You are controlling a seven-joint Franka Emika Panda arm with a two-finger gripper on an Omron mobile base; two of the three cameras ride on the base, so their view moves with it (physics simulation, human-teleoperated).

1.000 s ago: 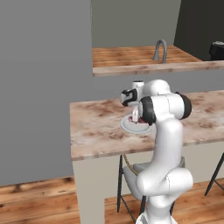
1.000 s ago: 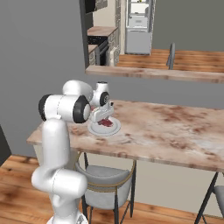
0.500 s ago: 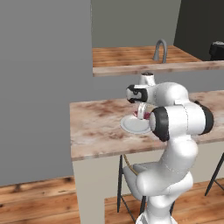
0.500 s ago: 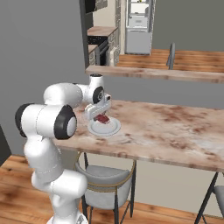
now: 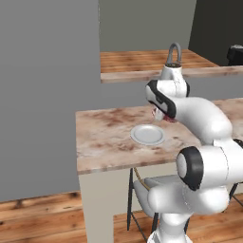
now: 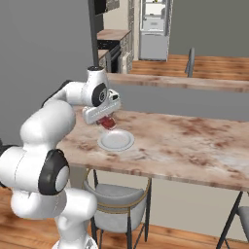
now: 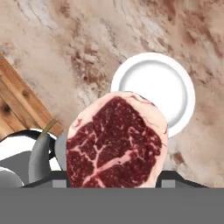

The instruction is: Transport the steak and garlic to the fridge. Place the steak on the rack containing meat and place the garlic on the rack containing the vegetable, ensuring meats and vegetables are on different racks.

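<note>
The claw [image 6: 108, 121] grips the steak [image 7: 117, 142] — lifted clear of the surface [image 6: 194, 141]. Below the claw sits the white plate [image 7: 164, 83] — bare.

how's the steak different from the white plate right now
The steak is red-pink with whitish marbling and irregular in outline; the plate is plain white and round. The steak is held up in the gripper, off the counter; the plate lies bare on the counter. Both are flat.
</note>
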